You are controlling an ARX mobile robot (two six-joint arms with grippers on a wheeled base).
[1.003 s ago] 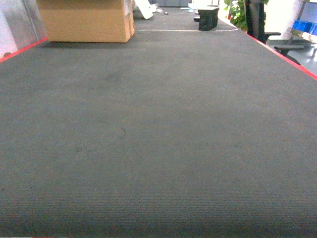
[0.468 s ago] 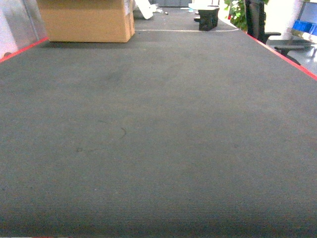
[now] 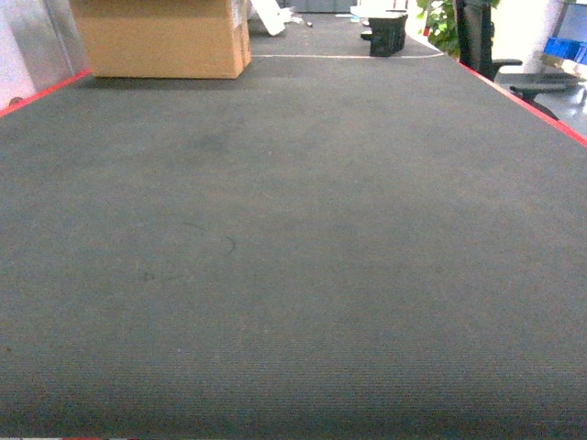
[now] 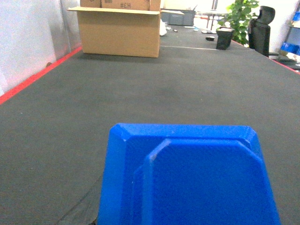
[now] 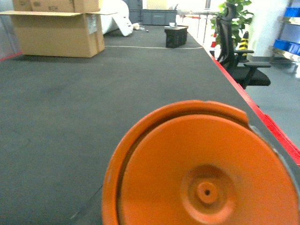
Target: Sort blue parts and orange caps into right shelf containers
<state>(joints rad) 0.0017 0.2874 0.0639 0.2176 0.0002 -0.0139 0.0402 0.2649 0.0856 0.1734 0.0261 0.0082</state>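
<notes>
Head view, surface: a wide dark grey mat [image 3: 293, 275] with a red border [image 3: 523, 96] fills the frame; neither arm nor gripper shows here.
Head view, far end: a cardboard box [image 3: 160, 37] stands at the upper left, a small black bin [image 3: 387, 35] near the top centre, an office chair [image 3: 500, 64] beyond the right border.
Head view, destination: blue shapes at the far right edge [image 3: 570, 48] may be the right shelf containers; too small to confirm.
Left wrist view, load: a blue part [image 4: 187, 178], angular with a raised panel, fills the lower frame close to the lens, above the mat.
Left wrist view, fingers: the left gripper itself is hidden by the part; how wide its fingers stand cannot be told, though they most likely clasp the part.
Right wrist view, load: an orange cap [image 5: 201, 168], round with a central boss, fills the lower frame near the mat's right border.
Right wrist view, fingers: the right gripper is likewise hidden; its opening cannot be told.
Right wrist view, background: blue crates on a shelf [image 5: 286, 46] sit well apart at the far right.
Progress: judged early to midway; one part and one cap appear to be in transit, and neither is in a container yet.
</notes>
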